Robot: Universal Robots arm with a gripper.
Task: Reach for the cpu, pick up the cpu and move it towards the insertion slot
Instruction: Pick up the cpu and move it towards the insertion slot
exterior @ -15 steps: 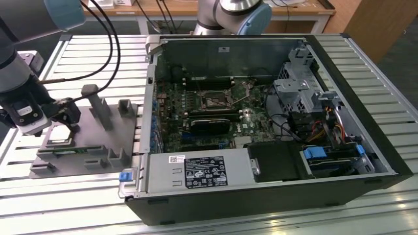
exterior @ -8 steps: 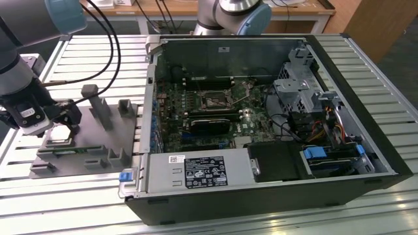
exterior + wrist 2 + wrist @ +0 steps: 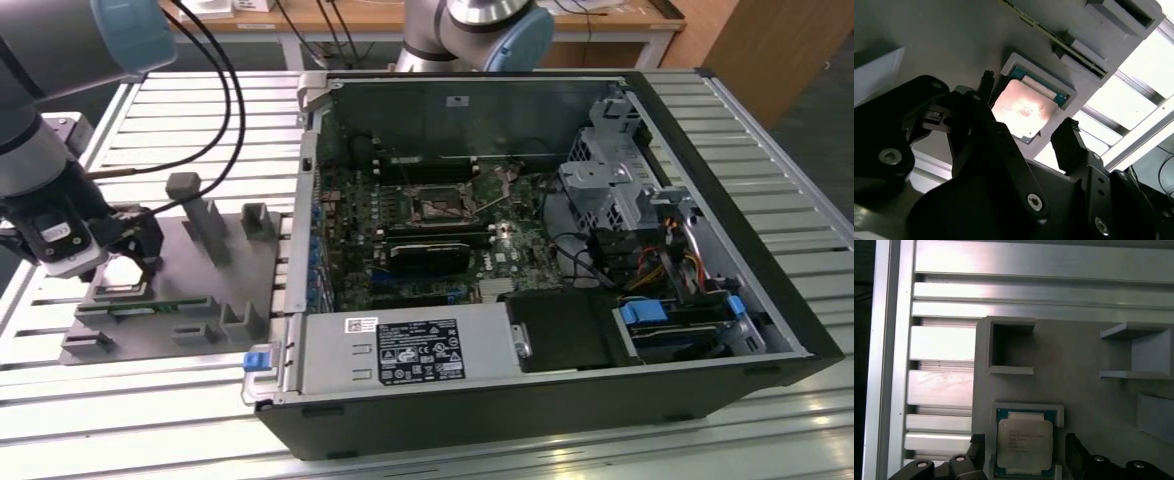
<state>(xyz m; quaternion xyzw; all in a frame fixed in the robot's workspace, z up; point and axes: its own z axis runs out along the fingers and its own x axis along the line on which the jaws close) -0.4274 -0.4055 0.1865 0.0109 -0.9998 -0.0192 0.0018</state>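
Lying flat with its shiny metal top upward, the cpu sits in a shallow square pocket of the grey fixture plate. The plate rests on the slatted metal table at the exterior view's left, outside the open computer case. The chip is close to square, so no long axis stands out. Its edges run parallel to the pocket's low walls, and a thin green rim of board shows around the silver lid.

The gripper hangs directly over the pocket, its jaws spread wide. In both wrist views the two black fingers stand on opposite sides of the cpu, one beside each of two opposing edges. They are set wider than the pocket itself, and a strip of grey plate shows between each finger and the chip. They grip nothing and touch neither the cpu nor the pocket walls.

The insertion slot, a dark square socket with a silver frame, lies on the green board inside the case. It is well apart from the gripper, toward the exterior view's right.
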